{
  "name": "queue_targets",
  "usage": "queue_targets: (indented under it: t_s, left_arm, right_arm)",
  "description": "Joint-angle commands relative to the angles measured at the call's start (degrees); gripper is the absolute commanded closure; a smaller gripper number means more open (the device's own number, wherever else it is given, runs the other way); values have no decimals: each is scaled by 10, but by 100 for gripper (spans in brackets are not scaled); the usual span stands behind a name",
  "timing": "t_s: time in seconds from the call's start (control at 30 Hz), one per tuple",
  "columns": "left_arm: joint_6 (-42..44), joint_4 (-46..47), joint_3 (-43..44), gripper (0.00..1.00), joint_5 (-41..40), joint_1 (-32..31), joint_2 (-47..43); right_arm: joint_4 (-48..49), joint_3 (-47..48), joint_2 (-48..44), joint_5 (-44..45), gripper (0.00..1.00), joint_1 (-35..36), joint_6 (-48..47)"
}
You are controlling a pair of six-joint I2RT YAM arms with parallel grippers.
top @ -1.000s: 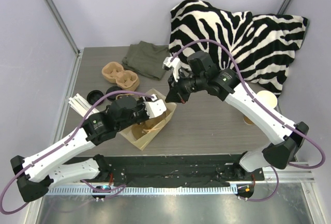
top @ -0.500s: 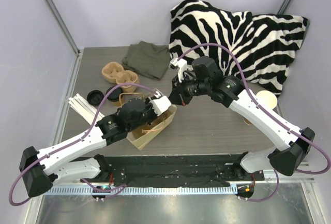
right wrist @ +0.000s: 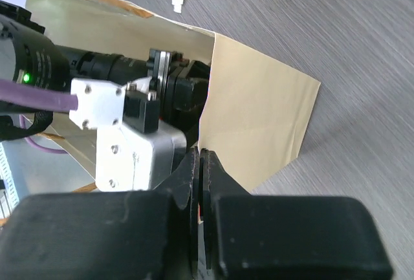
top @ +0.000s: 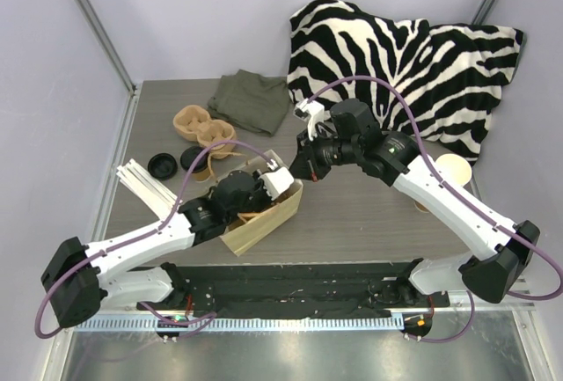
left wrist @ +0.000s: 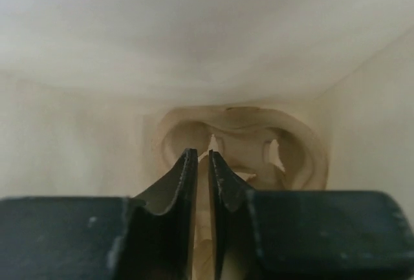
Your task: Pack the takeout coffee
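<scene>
While the right end effector (right wrist: 200, 157) is clenched on the rim of the tan kraft paper bag (top: 264, 230), the left end effector (left wrist: 201, 157) sits deep inside that bag, fingers drawn to a thin slit; whether they nip anything I cannot tell. The small brown kraft paper cup with a round black lid (top: 201, 164) stands on the grey surface (top: 352, 214) just left of the bag. Close by are a loose black lid (top: 163, 166), a fan of white sticks (top: 141, 183) and a moulded pulp cup carrier (top: 204, 130). Farther back lie an olive cloth (top: 251, 101) and a zebra-striped cushion (top: 396, 55). Open surface lies right of the bag, toward a pale-lined paper cup (top: 451, 170) at the right edge.
</scene>
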Motion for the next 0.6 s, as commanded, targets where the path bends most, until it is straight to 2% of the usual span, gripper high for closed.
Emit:
queue_targets:
  t_s: [0.0,0.43,0.57]
  left_arm:
    - [-11,31,8,86,37,27,26]
    - [27,-71,45,99,78,55,89]
    - [38,-103,67,100,77,55,121]
  right_arm:
    - [18,-2,-22,-9,99,-4,14]
    - [20,2,-18,25,99,-20,22]
    - [25,3,-20,20,99,-22,25]
